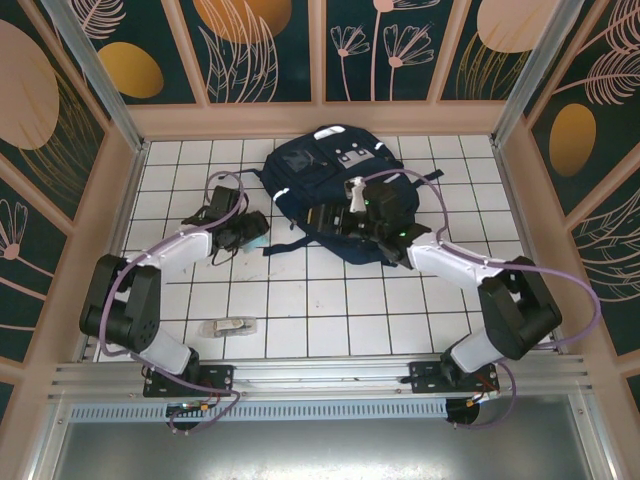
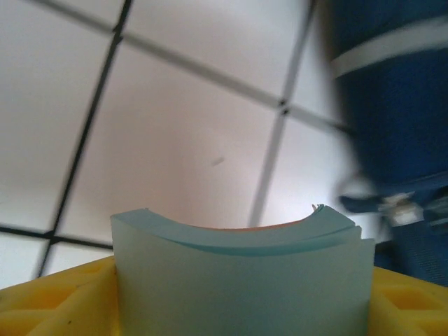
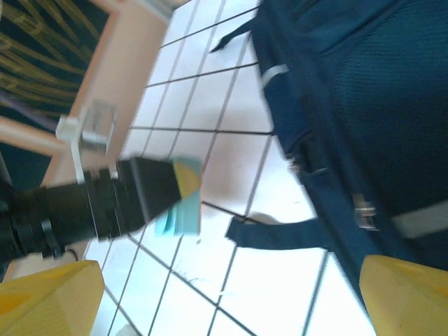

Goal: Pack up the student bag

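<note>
Right gripper (image 3: 227, 297) has its two yellow fingers (image 3: 49, 297) spread wide, one in each bottom corner of its own wrist view, and nothing sits between them. Seen from above, it hangs over the student bag (image 1: 300, 170). The bag is big and dark blue. It lies on the white tiled table (image 1: 330, 300), at the top middle of the view from above, close to the back wall. It has white stripes (image 2: 388, 49) and a pale patch (image 1: 352, 158) near its top. A dark blue strap (image 3: 276, 234) sticks out from the bag's lower left side and lies flat on the tiles.

Left gripper (image 2: 241, 311) is just beside the bag, to the left of it in the view from above. It is pinching a light blue pad of paper (image 2: 241, 273) between its own yellow fingers, and the pad is bent into a curve. The pad is near the strap and does not touch the bag. I cannot tell if the pad touches the tiles.

A small see-through thing (image 1: 228, 326) lies on the table in the lower left of the view from above, well apart from the bag and from both grippers. Purple cables (image 1: 590, 300) loop along both arms. Dark walls (image 1: 260, 50) with painted flowers stand around the table
</note>
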You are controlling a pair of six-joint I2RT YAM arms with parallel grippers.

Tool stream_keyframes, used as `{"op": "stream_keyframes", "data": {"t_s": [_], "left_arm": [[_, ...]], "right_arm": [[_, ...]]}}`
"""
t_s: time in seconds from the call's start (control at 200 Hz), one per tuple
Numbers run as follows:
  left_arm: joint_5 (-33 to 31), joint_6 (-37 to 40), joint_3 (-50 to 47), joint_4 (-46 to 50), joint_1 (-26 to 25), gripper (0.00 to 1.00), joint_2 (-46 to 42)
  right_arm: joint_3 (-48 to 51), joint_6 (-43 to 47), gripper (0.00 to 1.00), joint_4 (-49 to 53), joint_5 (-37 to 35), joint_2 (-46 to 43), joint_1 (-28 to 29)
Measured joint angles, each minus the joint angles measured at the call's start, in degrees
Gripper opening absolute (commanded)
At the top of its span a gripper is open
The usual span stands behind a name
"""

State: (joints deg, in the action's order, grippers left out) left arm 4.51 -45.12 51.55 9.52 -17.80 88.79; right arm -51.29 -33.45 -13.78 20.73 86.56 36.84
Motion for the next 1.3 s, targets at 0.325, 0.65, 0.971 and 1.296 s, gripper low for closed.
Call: {"op": "stream_keyframes", "data": {"t_s": [0.325,0.65,0.971,1.296], "left_arm": [[2.12,-20.94,-5.35,-21.79,-2.01,0.75,-5.09],[2.60,-30.49,-8.90,-29.44,-4.46,0.76,-5.88],[2.75,-33.48,-10.51,-29.70,-4.50,0.76,-7.58],[2.58,-34.38,-10.84,-29.70,-4.74,0.99,-7.76]], "right_arm": [[-0.94,-0.15,0.88,-12.22,2.21,7.98,7.58],[-7.91,-0.39,0.76,-19.71,-0.11,17.84,8.66],[-8.15,0.31,0.38,-22.12,-4.98,20.74,8.66],[-9.09,-0.13,0.00,-24.65,-3.74,21.42,9.16]]}}
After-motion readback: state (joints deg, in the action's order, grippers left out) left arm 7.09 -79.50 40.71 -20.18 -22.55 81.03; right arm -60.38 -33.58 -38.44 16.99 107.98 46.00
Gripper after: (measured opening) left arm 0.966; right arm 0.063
